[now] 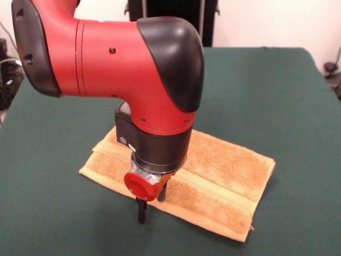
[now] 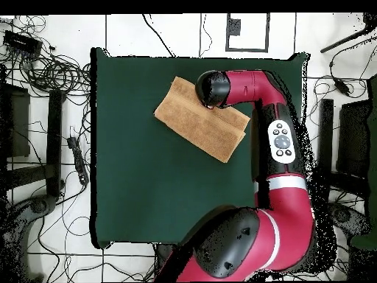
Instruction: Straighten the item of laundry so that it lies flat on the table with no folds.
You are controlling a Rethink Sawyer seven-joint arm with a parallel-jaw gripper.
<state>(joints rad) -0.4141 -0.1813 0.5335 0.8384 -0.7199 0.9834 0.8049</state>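
Observation:
The orange-tan towel (image 1: 224,170) lies on the dark green table (image 1: 277,96) as a rectangle, apparently doubled over, with layered edges at its left end and a woven band running along it. My gripper (image 1: 151,201) points straight down at the towel's near long edge. It is open: one dark finger (image 1: 141,210) is just off the edge over the cloth, the other is over the towel. In the overhead view the towel (image 2: 199,121) lies slanted near the table's far edge, and the arm's wrist (image 2: 212,88) hides the gripper.
The red arm (image 2: 276,140) runs along the table's (image 2: 147,184) right side in the overhead view. Cables and stands lie on the floor around the table. Nothing else shows on the green cloth.

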